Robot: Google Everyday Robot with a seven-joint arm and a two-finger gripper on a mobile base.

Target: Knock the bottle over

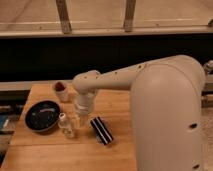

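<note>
The small clear bottle with a white cap stands upright on the wooden table, just right of a black bowl. My gripper hangs down from the white arm, right beside the bottle on its right, at about its height. The whitish cup with a dark red inside stands behind them at the back of the table. The black striped bar lies flat to the right of the gripper.
A black bowl sits at the table's left. My large white arm and body fill the right side of the view. A dark wall and a railing run behind the table.
</note>
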